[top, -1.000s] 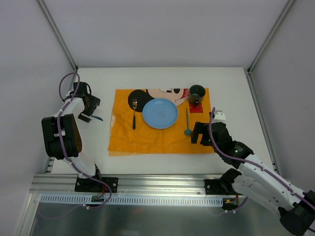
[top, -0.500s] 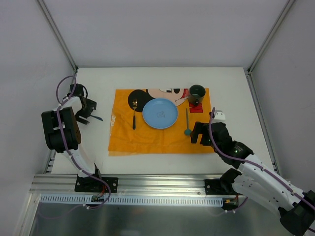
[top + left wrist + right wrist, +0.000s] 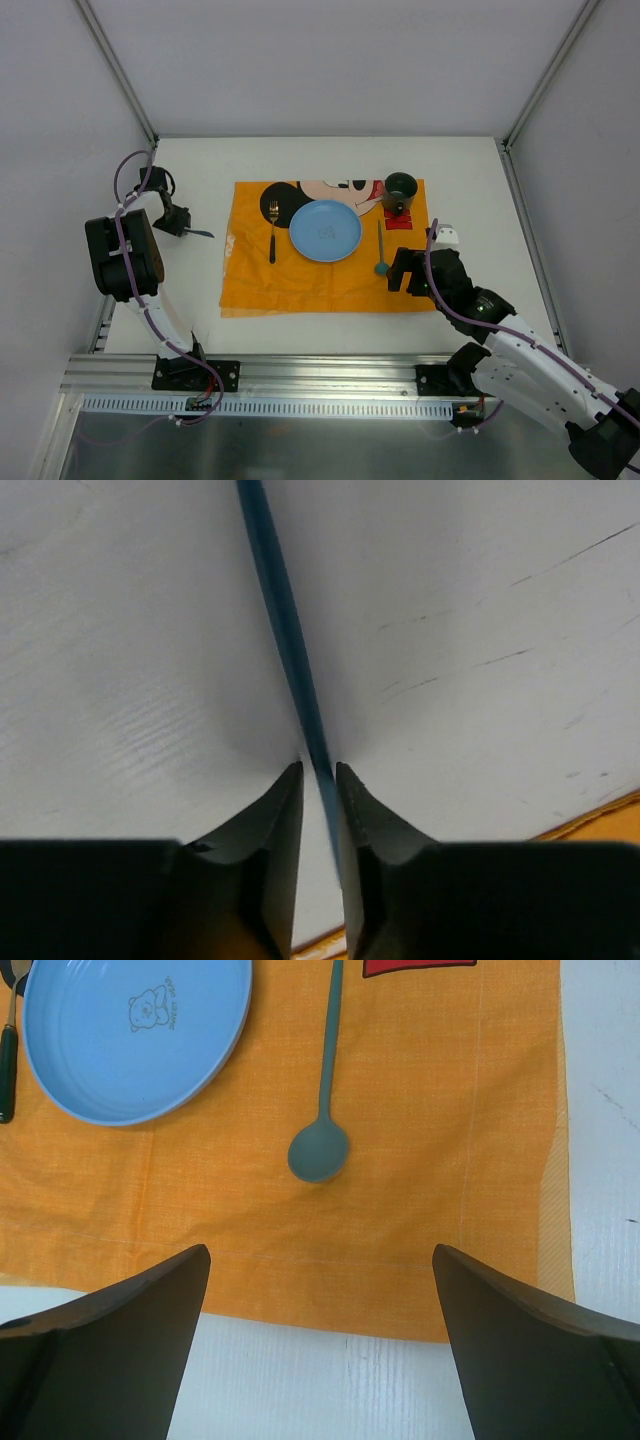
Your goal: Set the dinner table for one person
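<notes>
On the white dinner table (image 3: 200,170) lies an orange placemat (image 3: 300,285) with a blue plate (image 3: 325,230), a fork (image 3: 272,232) to its left, a teal spoon (image 3: 381,250) to its right and a dark green mug (image 3: 400,188) at the back right. A thin blue knife (image 3: 200,233) lies on bare table left of the mat. My left gripper (image 3: 178,225) has its fingers drawn in tight around the knife (image 3: 285,630), which runs between the fingertips of the left gripper (image 3: 318,768). My right gripper (image 3: 400,272) hangs open over the mat's near right edge, just short of the spoon's bowl (image 3: 320,1150), holding nothing.
Grey walls close in the table on three sides, and an aluminium rail (image 3: 300,375) runs along the near edge. A red patch (image 3: 398,221) of the mat's print lies under the mug. The mat's left edge (image 3: 228,250) is slightly rumpled, close to the knife's tip.
My left gripper has dropped toward the table over the knife and its fingers have closed from wide apart to a narrow grip. The right arm has stayed still.
</notes>
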`<state>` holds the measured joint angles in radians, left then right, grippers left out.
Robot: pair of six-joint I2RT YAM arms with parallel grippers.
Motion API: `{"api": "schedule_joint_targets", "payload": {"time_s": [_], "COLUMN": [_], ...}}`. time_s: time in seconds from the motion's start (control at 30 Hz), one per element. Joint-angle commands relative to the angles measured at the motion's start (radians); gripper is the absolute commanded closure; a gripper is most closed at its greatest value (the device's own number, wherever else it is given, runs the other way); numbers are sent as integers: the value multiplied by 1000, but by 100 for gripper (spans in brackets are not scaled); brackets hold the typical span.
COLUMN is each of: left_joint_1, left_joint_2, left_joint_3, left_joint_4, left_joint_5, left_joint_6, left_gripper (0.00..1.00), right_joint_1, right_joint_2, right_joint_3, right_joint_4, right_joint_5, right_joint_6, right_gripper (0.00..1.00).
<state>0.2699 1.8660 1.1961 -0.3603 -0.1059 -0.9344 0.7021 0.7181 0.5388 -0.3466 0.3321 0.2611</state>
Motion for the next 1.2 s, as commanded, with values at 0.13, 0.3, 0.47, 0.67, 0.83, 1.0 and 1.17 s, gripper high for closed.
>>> {"api": "schedule_joint_targets", "payload": {"time_s": [0.13, 0.3, 0.47, 0.67, 0.83, 1.0, 1.17], "left_joint_1": [6, 8, 5, -23, -61, -107, -176], "left_joint_2": [42, 53, 41, -66, -183, -301, -369], "left_joint_3": [2, 0, 7, -9, -13, -15, 13], "left_joint_4": [-19, -19, -17, -17, -19, -19, -20], "left_joint_5": [37, 51, 58, 29, 28, 22, 70], "left_joint_6": [11, 9, 25, 49, 71, 91, 141], "left_gripper": [97, 100, 100, 100, 100, 100, 100], "right_joint_1": [-3, -4, -4, -4, -4, -6, -4], "right_joint_2": [-19, -39, -42, -22, -8, -9, -35], "right_joint_3": [15, 10, 9, 20, 29, 56, 67], "right_joint_4": [20, 12, 11, 11, 14, -18, -54], "right_joint_5": [16, 25, 22, 15, 18, 24, 33], "right_joint_6": [-3, -5, -2, 1, 3, 4, 16], "right_gripper": [1, 0, 1, 1, 1, 0, 1]}}
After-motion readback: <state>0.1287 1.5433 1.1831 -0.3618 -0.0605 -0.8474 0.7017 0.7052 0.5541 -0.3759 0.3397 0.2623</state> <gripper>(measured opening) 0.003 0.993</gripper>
